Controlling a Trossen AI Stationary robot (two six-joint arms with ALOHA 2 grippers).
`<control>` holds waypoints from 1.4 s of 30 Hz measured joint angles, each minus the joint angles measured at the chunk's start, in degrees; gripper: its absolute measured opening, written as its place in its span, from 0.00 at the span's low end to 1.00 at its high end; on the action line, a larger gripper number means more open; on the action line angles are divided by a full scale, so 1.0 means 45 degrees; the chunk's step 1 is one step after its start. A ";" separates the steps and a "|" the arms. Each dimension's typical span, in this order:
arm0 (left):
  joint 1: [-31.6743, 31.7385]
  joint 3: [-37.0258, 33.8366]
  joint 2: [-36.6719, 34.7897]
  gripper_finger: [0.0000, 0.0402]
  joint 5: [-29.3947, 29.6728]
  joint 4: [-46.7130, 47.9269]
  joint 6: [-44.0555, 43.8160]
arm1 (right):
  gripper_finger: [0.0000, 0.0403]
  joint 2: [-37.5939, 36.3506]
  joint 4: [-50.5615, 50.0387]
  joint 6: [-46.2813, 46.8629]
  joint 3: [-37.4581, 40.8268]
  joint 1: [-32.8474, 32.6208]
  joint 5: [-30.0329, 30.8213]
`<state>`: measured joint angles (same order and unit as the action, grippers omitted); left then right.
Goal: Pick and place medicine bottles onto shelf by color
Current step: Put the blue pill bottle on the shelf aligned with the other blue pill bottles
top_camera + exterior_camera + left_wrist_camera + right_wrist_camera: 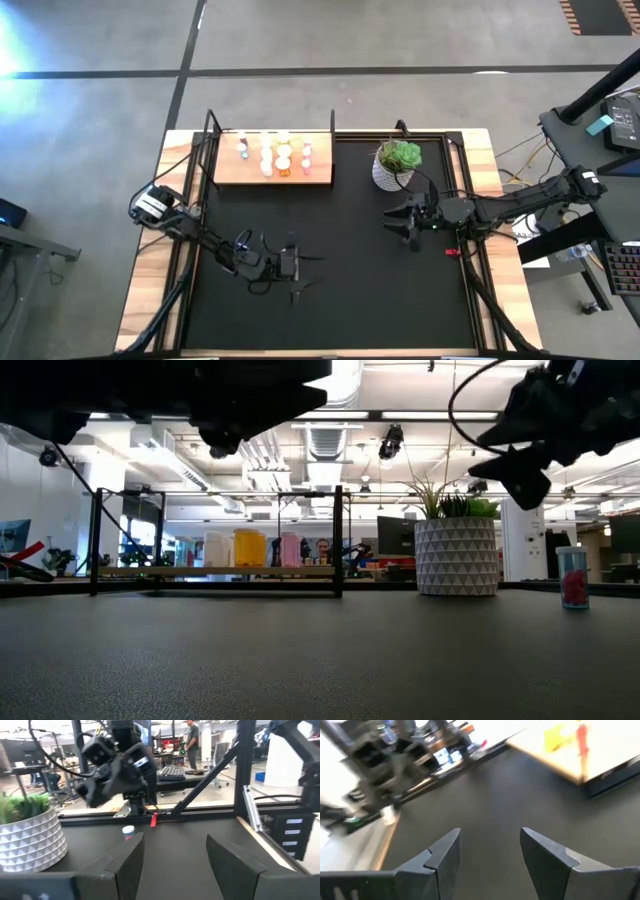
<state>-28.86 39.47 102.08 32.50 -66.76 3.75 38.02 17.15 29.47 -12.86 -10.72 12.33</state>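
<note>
Your left gripper (175, 860) and right gripper (487, 852) hang with jaws apart, empty; the medicine bottles (272, 152) blur together on the far shelf (320, 172).

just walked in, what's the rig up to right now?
Sorting medicine bottles onto the shelf. Most already stand there in a cluster. One bottle with red contents is on the black mat near its right edge. Neither arm holds anything: the left end effector and the right end effector hang open above the mat. A potted plant sits beside the shelf.
</note>
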 joint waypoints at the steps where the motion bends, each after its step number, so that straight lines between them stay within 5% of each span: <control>1: 0.0000 -0.0034 0.0000 0.49 0.0126 0.0024 0.0002 | 0.48 0.0000 -0.0093 0.0291 0.0000 0.0000 -0.0483; 5: 0.0000 -0.0142 0.0000 0.49 0.0940 0.0034 0.0000 | 0.48 0.0000 -0.1374 0.1520 -0.0236 -0.0005 -0.1076; 12: 0.0005 -0.0266 0.0000 0.49 0.1571 0.0024 -0.0005 | 0.48 0.0517 -0.9681 0.3065 -0.3326 -0.0021 0.0019; 18: 0.0005 -0.0313 0.0000 0.49 0.1585 -0.0010 -0.0010 | 0.48 0.1781 -1.3701 0.5116 -0.5232 -0.0029 -0.0194; 28: 0.0053 -0.0322 -0.0005 0.49 0.1619 -0.0010 -0.0019 | 0.57 0.4442 -1.5313 0.6396 -0.6320 -0.0029 -0.2088; 42: 0.0058 -0.0337 -0.0005 0.49 0.1624 0.0005 -0.0078 | 0.60 0.6851 -1.5454 0.5445 -0.6980 -0.0029 -0.2091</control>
<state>-28.60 37.95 102.06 39.81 -66.74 3.40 68.85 -52.39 53.98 -44.27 -10.85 2.92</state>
